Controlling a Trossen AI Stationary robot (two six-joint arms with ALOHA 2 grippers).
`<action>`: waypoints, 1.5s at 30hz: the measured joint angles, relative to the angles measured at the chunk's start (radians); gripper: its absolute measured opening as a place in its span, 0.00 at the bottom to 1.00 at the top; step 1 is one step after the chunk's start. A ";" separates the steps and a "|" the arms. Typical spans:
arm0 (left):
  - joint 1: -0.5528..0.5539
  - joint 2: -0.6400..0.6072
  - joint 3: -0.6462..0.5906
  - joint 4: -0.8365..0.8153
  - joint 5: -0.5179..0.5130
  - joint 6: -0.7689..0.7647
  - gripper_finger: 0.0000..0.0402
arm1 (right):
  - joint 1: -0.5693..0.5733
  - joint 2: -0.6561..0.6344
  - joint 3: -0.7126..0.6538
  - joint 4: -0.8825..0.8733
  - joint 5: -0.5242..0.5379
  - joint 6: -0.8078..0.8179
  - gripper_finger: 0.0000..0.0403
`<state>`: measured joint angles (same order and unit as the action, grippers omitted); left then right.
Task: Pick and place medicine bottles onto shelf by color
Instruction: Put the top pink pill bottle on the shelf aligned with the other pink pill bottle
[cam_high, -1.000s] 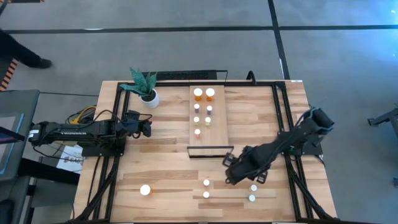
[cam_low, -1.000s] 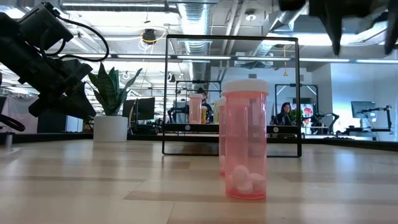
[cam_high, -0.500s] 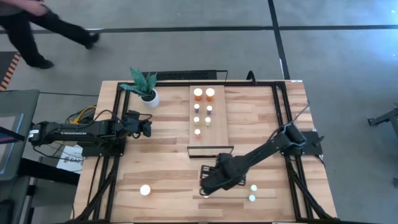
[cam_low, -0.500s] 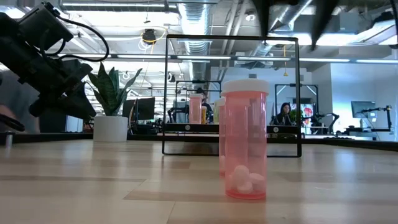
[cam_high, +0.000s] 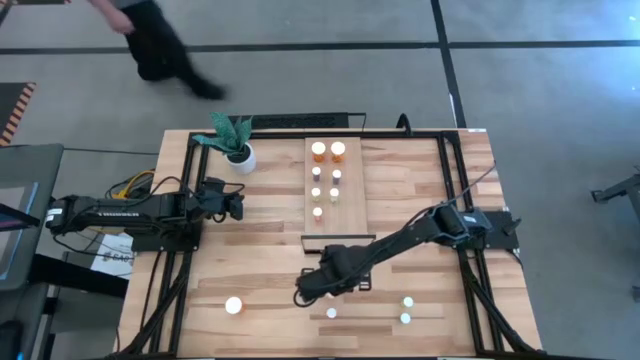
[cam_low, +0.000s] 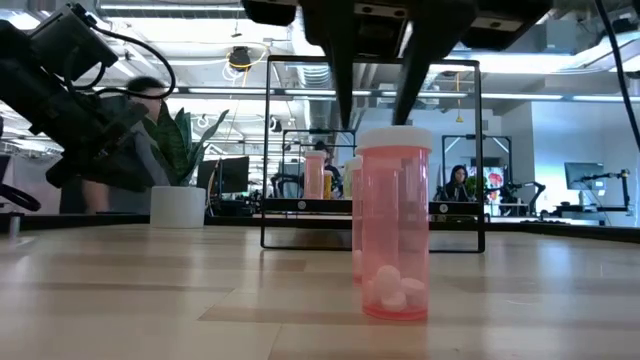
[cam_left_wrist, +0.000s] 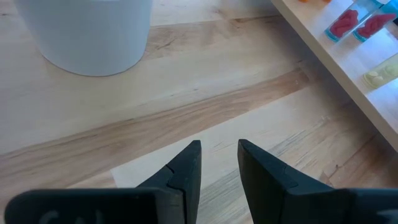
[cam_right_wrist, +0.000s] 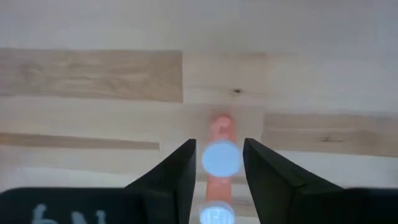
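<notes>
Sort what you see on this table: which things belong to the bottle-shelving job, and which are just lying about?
Job: loose bottles; shelved bottles; shelf; right gripper, at one of the loose ones.
Lying about: plant pot; left gripper, waiting near it.

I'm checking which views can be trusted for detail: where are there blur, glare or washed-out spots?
High view: the walking person is motion-smeared; the table is evenly lit. Low view: ceiling lights glare, and the near pink bottle is sharp against a softer room. Right wrist view: the white cap between the right pincer fingers is blown out and soft. Left wrist view: the white pot is slightly soft.
</notes>
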<state>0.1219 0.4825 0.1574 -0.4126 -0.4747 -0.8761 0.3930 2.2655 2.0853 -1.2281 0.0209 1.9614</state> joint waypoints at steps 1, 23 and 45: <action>0.000 0.000 0.000 0.000 0.000 0.000 0.23 | 0.001 0.001 0.000 0.006 0.000 -0.002 0.37; 0.000 0.000 0.000 0.000 0.000 0.000 0.23 | 0.012 0.046 -0.003 0.016 -0.005 -0.028 0.75; 0.000 0.000 0.000 0.000 0.000 0.000 0.23 | 0.005 0.065 -0.002 0.044 -0.049 -0.111 0.76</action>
<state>0.1220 0.4824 0.1576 -0.4129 -0.4743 -0.8761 0.3985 2.3310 2.0834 -1.1842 -0.0280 1.8503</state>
